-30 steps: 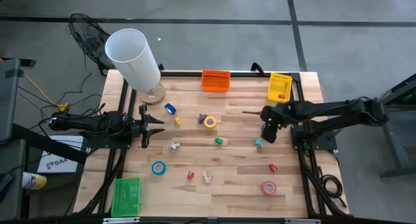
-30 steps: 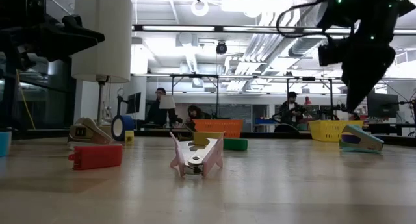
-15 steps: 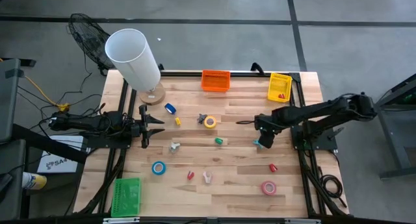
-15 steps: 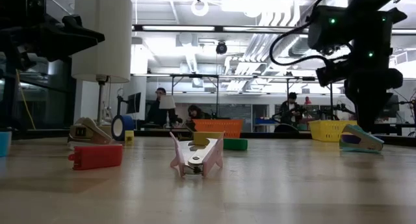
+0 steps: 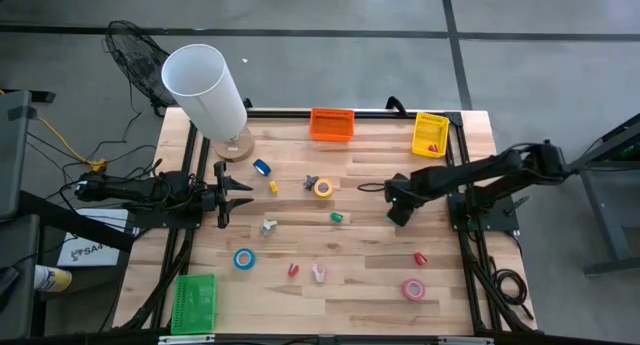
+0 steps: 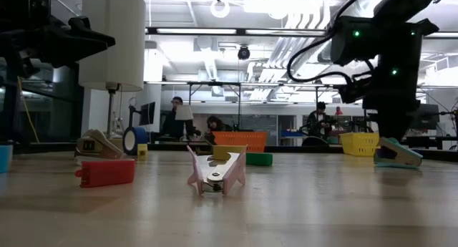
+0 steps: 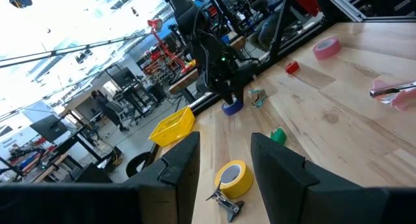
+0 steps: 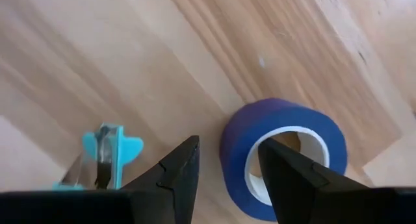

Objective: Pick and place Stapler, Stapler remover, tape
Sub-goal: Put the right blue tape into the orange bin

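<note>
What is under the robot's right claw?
Under the right gripper lies a blue tape roll on the wooden table, beside a teal staple remover. The fingers hide the roll's near edge.

A big open lab or workshop: ceiling pipes (image 6: 300, 43) and strip lights overhead, people (image 6: 177, 119) seated at benches with monitors (image 6: 147, 113) beyond the wooden table (image 5: 360, 165).

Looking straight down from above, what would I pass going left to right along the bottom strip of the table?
green basket → blue tape roll → small red piece → pale pink staple remover → pink tape roll
</note>
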Action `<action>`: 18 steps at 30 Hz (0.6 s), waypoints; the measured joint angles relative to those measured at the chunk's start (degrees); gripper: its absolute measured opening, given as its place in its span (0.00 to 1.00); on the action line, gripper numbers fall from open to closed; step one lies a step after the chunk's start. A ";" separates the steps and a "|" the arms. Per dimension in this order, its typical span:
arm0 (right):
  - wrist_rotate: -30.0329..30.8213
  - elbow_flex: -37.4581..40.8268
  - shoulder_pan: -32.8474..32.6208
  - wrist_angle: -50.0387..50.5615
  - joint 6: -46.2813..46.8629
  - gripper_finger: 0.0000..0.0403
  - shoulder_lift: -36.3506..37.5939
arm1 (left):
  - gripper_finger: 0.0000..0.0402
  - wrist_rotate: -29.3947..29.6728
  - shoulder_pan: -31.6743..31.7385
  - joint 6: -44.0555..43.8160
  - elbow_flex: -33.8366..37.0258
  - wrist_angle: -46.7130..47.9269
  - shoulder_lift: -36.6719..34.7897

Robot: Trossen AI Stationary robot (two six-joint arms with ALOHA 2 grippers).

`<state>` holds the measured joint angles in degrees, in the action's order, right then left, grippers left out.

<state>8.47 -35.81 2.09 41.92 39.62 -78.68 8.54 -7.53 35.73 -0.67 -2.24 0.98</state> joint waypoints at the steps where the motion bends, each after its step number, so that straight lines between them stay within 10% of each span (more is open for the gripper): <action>1: 0.06 0.00 0.00 -0.10 1.31 0.37 -0.67 | 0.34 0.01 0.00 0.00 0.00 0.02 0.01; 18: -0.50 -0.01 0.13 -1.04 15.88 0.23 -3.17 | 0.34 0.00 0.00 0.00 0.00 0.00 0.00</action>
<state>7.97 -35.82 2.22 40.88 55.51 -81.86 8.54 -7.53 35.73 -0.67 -2.24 0.97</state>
